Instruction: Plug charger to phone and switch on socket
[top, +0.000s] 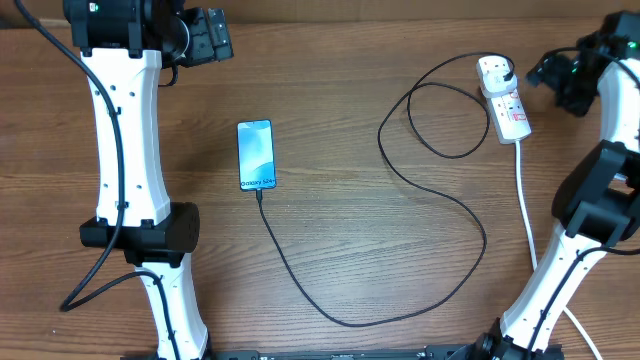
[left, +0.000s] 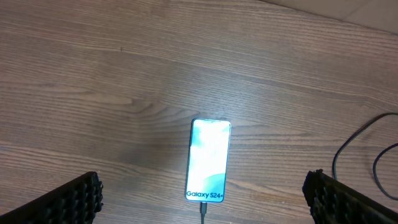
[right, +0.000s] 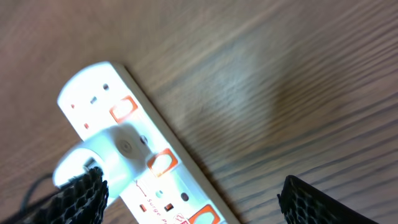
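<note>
Phone lies flat on the table, screen up and lit, left of centre; charger runs from its lower edge in a wide loop to the socket at far right. In the left wrist view the connector looks seated in the phone, so I judge the plug-in step done. Left gripper hangs up and beyond the phone, jaws wide apart, holding nothing; its fingers frame the phone at a distance, presumably parked clear of the cable. Right gripper hovers just beside the socket's plug end, jaws likewise spread and empty; I read this as lining up on the red rocker next to the plug body. Cannot tell whether that rocker is on; pressing with spread fingers risks nudging the strip.
</note>
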